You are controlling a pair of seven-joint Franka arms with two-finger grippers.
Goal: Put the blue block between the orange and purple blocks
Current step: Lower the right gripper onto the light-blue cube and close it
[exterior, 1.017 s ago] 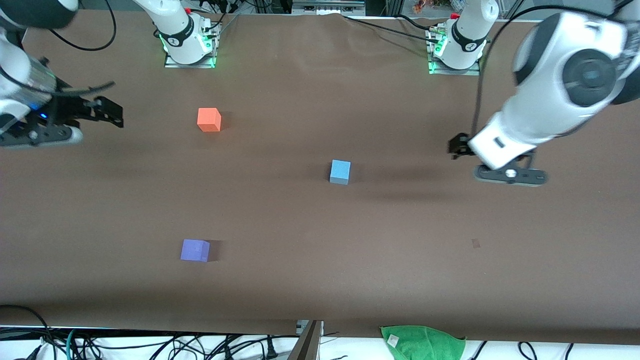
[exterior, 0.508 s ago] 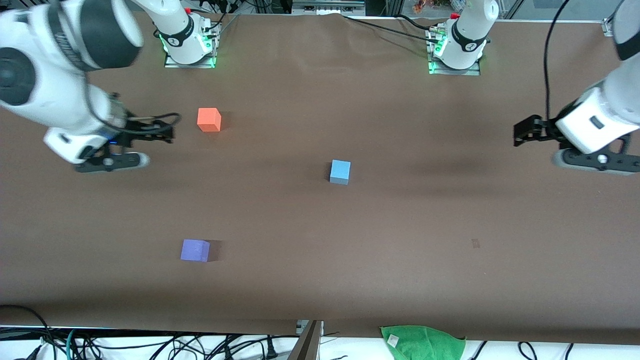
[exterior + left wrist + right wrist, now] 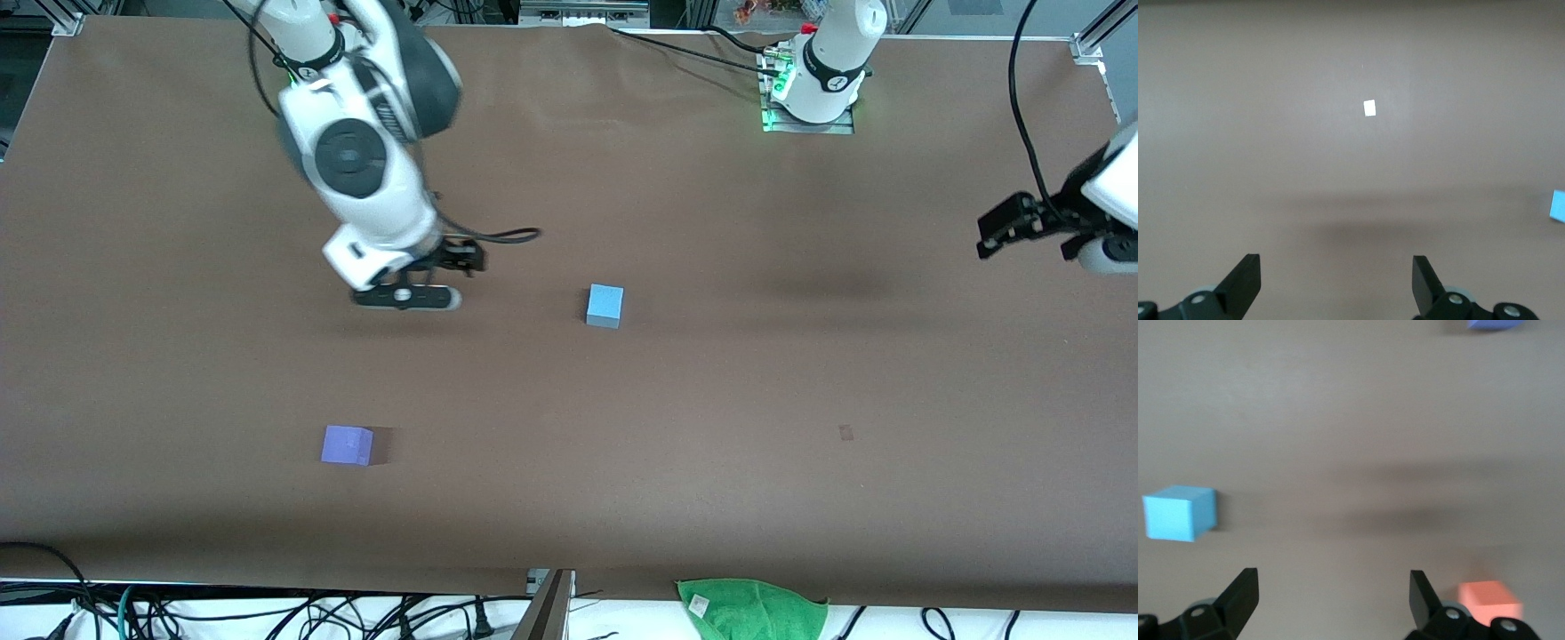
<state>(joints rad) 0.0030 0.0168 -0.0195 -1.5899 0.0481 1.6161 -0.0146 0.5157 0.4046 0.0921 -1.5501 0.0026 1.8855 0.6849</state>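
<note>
Since the blue block sits alone on the brown table with nothing touching it, I judge that no part of the task is done: no pick, no carry, no placing.

My right gripper hangs over bare table beside the blue block, toward the right arm's end, with clear space between us. In the right wrist view its fingers are spread wide and hold nothing. The blue block shows apart from them.

The purple block lies nearer to the front camera than the blue block and toward the right arm's end of the table, well apart from it. The orange block is covered by my right arm in the front view. The right wrist view shows it close by one finger, so I judge that it lies under that arm, toward the right arm's end from the blue block. From what shows, the gap between the orange and purple blocks has nothing in it.

My left gripper waits over the table, well apart from the blue block, toward the left arm's end. Its fingers are also spread wide and empty, and only a corner of the blue block shows at the edge of the left wrist view.

Everything is left to do: bring the right gripper over the blue block, close on it, lift it, carry it toward the right arm's end, and set it down in line between the other two.
</note>
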